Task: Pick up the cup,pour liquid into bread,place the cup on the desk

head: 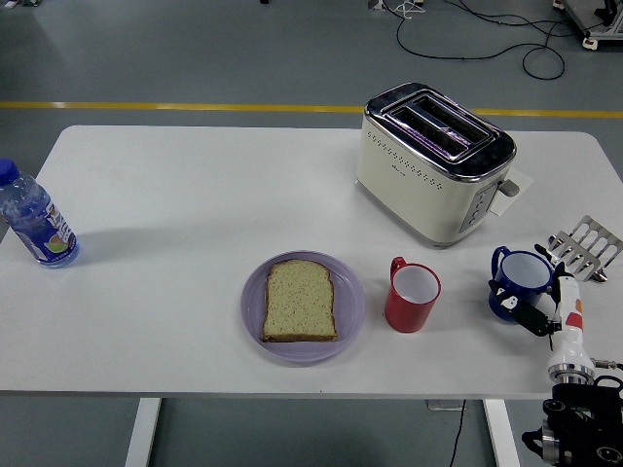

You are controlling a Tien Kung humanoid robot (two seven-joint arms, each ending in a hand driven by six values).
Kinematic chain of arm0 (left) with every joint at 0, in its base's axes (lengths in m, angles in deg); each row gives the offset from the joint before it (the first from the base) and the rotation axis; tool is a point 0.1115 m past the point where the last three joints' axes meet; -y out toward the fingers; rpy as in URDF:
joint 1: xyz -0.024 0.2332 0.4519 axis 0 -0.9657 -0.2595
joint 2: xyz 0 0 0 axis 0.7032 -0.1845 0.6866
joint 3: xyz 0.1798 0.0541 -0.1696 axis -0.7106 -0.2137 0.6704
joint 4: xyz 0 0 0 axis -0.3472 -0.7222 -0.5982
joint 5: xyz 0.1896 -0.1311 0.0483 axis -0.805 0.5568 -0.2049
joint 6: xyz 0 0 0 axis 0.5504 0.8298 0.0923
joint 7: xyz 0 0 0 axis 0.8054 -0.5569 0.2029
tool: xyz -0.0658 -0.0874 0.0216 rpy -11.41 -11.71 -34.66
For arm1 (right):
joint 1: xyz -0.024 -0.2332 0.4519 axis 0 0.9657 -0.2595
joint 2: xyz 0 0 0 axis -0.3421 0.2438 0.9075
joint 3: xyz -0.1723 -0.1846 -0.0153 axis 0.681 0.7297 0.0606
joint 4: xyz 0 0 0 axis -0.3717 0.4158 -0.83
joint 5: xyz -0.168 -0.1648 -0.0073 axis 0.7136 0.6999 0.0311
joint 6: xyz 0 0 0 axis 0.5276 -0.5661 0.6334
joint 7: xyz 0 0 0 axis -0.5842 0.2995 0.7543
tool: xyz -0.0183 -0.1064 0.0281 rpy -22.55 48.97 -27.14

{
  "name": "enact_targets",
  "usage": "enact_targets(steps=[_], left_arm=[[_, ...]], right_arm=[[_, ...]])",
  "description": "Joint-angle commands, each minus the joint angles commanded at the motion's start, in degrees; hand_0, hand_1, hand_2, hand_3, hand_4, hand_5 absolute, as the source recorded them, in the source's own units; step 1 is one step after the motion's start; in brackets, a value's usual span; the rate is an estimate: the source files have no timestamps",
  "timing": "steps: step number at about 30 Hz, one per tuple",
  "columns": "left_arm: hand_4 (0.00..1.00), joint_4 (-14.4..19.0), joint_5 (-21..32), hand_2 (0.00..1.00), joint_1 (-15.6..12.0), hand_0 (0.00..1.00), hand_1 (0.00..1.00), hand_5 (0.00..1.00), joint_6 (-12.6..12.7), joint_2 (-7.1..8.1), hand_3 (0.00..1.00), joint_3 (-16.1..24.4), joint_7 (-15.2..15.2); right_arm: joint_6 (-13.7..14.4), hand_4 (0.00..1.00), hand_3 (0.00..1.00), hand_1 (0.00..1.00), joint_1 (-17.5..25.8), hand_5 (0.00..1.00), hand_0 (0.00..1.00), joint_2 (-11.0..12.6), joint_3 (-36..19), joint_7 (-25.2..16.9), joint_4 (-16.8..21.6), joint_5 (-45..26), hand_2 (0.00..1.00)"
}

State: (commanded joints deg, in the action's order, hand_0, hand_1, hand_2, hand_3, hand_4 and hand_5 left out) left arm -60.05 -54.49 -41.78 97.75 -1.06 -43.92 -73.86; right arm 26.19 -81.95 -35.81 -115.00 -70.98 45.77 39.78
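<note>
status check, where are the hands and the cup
Right hand at blue cup, grip unclear. Left hand out of view. Bread on purple plate; red cup stands between.

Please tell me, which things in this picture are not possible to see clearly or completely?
- Blue cup, head view: whether it holds liquid; only its pale inside shows.
- Right hand: its grip on the blue cup; the fingers overlap the cup's near side.
- Water bottle: label print too small, left edge cuts it.
- Left hand: outside the frame.
</note>
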Motion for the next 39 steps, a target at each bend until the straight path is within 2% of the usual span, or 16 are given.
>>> enact_targets(steps=[17, 18, 23, 24, 29, 30, 35, 36, 39], left_arm=[[0.297, 0.0, -0.2, 0.592, 0.0, 0.649, 0.602, 0.76, 0.0, -0.06, 0.526, 0.4, 0.0], [0.297, 0.0, -0.3, 0.592, 0.0, 0.648, 0.602, 0.759, 0.0, -0.05, 0.526, 0.5, 0.0], [0.297, 0.0, -0.3, 0.592, 0.1, 0.648, 0.602, 0.759, 0.0, -0.04, 0.526, 0.5, 0.0], [0.296, 0.0, -0.3, 0.593, 0.1, 0.648, 0.603, 0.756, 0.0, -0.05, 0.526, 0.6, 0.0], [0.296, 0.0, -0.3, 0.593, 0.2, 0.648, 0.603, 0.756, 0.0, -0.01, 0.526, 0.7, 0.0], [0.296, 0.0, -0.3, 0.594, 0.2, 0.648, 0.604, 0.755, 0.0, -0.01, 0.526, 0.7, 0.0], [0.296, -0.1, -0.3, 0.594, 0.2, 0.648, 0.604, 0.755, 0.0, 0.02, 0.526, 0.8, 0.0], [0.296, -0.1, -0.3, 0.594, 0.2, 0.649, 0.604, 0.753, 0.0, 0.02, 0.526, 0.8, 0.0], [0.296, -0.1, -0.4, 0.594, 0.4, 0.649, 0.604, 0.753, 0.0, 0.06, 0.526, 0.9, 0.0]], right_arm=[[-0.6, 0.915, 0.878, 0.395, 0.2, 0.049, 0.431, -0.2, 0.1, 1.9, 0.6, 1.7, 0.542], [-0.6, 0.921, 0.938, 0.427, 0.3, 0.052, 0.488, -0.2, 0.0, 2.1, 0.8, 2.0, 0.588], [-1.3, 0.921, 0.938, 0.427, 0.6, 0.052, 0.488, -0.1, -0.3, 3.1, 1.3, 3.4, 0.588], [-1.5, 0.934, 0.989, 0.513, 0.7, 0.049, 0.644, -0.1, -0.4, 3.4, 1.4, 3.7, 0.706], [-1.7, 0.934, 0.989, 0.513, 1.3, 0.049, 0.644, -0.1, -0.9, 3.9, 1.9, 4.3, 0.706], [-1.7, 0.94, 0.998, 0.545, 1.4, 0.052, 0.711, -0.1, -1.0, 3.9, 2.0, 4.3, 0.747], [-1.6, 0.94, 0.998, 0.545, 1.9, 0.052, 0.711, 0.0, -1.3, 3.8, 2.6, 4.7, 0.747], [-1.5, 0.942, 0.998, 0.599, 2.0, 0.059, 0.766, 0.0, -1.3, 3.7, 2.6, 4.8, 0.817], [-1.9, 0.942, 0.998, 0.599, 2.4, 0.059, 0.766, 0.1, -2.0, 3.6, 3.7, 5.6, 0.817]])
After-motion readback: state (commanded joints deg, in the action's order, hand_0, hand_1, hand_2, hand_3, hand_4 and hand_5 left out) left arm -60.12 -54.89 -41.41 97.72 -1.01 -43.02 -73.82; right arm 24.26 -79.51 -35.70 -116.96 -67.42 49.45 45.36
